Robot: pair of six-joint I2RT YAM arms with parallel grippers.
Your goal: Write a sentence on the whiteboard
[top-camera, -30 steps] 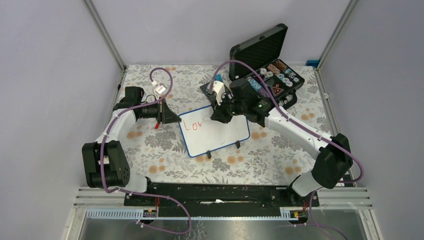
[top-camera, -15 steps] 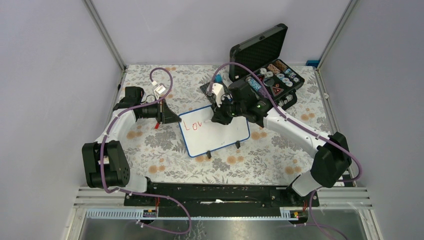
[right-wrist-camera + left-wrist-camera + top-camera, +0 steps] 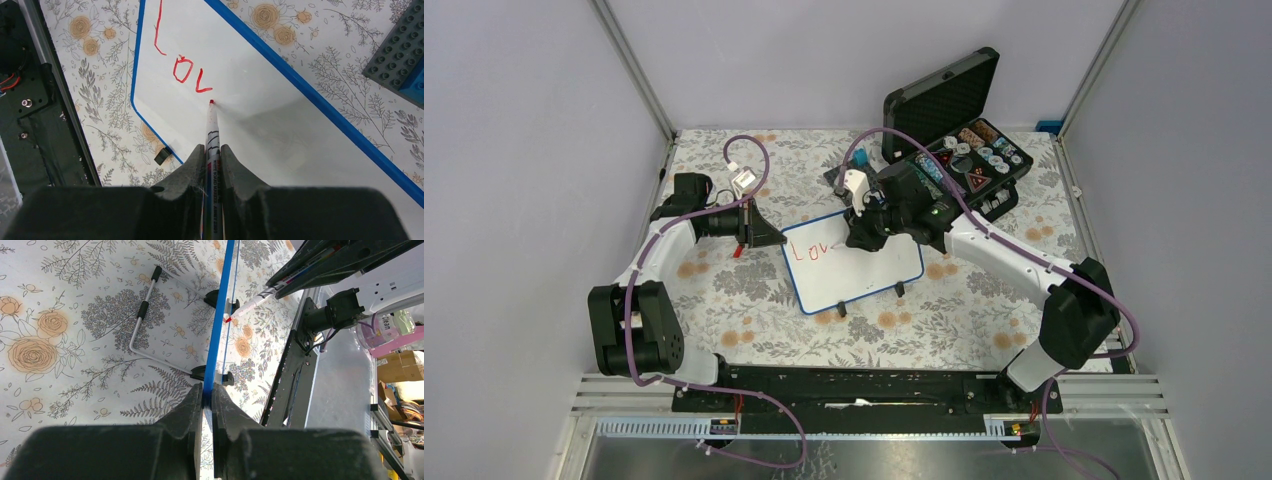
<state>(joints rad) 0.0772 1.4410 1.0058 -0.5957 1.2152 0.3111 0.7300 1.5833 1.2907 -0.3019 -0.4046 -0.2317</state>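
The marker [image 3: 212, 122] hovers past the letters [image 3: 182, 67] on the whiteboard [image 3: 864, 270]!
The right gripper [image 3: 213, 150] clamps it, the left gripper [image 3: 207, 390] pinches the whiteboard's edge; pressing too hard could tilt it, skewing letters.

Plain pale lilac walls [image 3: 514, 150] enclose the floral-patterned worktop [image 3: 724, 290]; aluminium posts [image 3: 632, 70] stand at its 2 far corners, evenly lit.

the whiteboard [image 3: 864, 272] lies in the middle of the table [image 3: 724, 300], the case [image 3: 969, 150] behind it to the right.
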